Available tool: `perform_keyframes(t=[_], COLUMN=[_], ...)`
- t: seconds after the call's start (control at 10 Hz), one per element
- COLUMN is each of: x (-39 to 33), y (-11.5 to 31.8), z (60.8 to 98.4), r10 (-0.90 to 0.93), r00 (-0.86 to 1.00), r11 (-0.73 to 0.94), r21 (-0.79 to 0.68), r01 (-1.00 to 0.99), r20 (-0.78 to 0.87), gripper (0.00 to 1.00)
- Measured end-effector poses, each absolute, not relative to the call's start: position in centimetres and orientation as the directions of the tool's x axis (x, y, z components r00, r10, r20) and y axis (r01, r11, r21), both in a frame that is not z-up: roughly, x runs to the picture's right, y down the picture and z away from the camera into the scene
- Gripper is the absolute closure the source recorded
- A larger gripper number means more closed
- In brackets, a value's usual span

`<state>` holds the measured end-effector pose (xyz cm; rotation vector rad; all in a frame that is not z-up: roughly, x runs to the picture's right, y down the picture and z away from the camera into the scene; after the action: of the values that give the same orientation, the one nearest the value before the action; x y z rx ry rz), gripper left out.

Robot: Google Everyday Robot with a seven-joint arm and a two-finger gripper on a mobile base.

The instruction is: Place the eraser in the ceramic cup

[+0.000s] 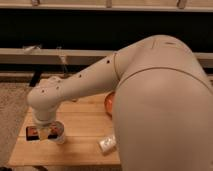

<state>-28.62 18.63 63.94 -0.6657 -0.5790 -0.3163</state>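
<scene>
Over the cup (58, 133), at the table's (85, 125) front-left corner, I have the gripper (46, 131) hanging down from the wrist, its tips just left of the cup's rim and partly in front of it. I can't tell how far apart the jaws stand; the wrist housing hides most of them from me.

Left of the cup, and touching or nearly touching the gripper, I see the eraser (33, 132): a dark flat block with orange-brown showing on its face, sticking out sideways toward the table's left edge. Whether it lies on the wood or hangs off the gripper I cannot say. It is outside the cup, beside it.

My arm (80, 87) runs up and to the right from the cup, a long pale link with small dark dots, into the big rounded shoulder that fills the right side of my view.

Right of the cup, near the table's front edge, lies a small white boxy thing (107, 144), tilted. Farther back and right of the cup sits an orange-red bowl (109, 102), half hidden behind the arm's bulk. Behind the cup, past the table's far edge, a pale rail (30, 56) crosses against a dark background.
</scene>
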Motion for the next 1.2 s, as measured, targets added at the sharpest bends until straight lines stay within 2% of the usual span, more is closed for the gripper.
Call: perform_keyframes(t=[0.5, 1.2], x=[-27.5, -27.5], y=[18.8, 18.2], z=[65.6, 66.9], r10=[-0.062, -0.049], r00=[0.81, 0.816], r11=[0.755, 0.773], r21=[-0.503, -0.495], r01=[0.42, 0.396], r20=[0.583, 0.576], gripper=[0.22, 0.2])
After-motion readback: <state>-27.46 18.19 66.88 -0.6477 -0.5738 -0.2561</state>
